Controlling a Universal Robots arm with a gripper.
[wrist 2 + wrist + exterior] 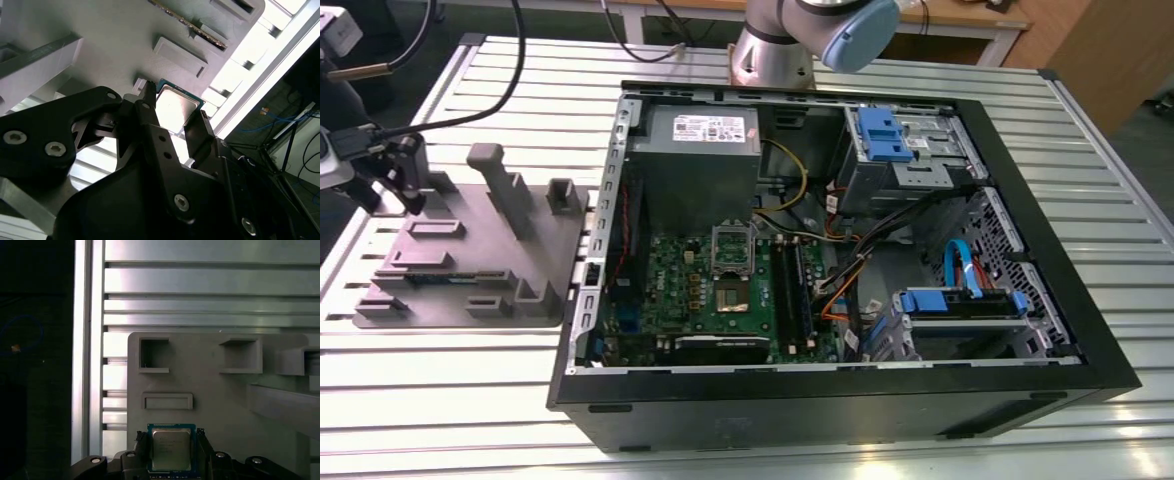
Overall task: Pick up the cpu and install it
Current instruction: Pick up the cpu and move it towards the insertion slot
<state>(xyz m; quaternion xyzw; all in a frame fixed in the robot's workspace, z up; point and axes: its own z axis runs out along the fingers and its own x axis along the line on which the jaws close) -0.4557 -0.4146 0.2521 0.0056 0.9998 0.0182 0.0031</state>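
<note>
The cpu (pixel 171 449) (pixel 177 104), a small square chip with a silver-grey top and green rim, lies between my gripper's (pixel 171 440) (pixel 174 109) two black fingers (pixel 142 441) in both wrist views. The fingers press against its two opposite sides, so the gripper is shut on it. It sits at or just above the big grey tray (pixel 225 405) near one corner; I cannot tell if it is lifted. In the exterior view my gripper (pixel 394 200) hangs over the back left part of the tray (pixel 454 260). The motherboard socket (pixel 731 296) lies open inside the computer case (pixel 854 390).
The tray carries upright posts (pixel 500 185) and several pockets (pixel 154 354), with a memory stick (pixel 434 277) in one slot. The open black case with power supply (pixel 700 135), cables and blue drive brackets (pixel 881 130) stands at the exterior view's right on the slatted metal table (pixel 440 400).
</note>
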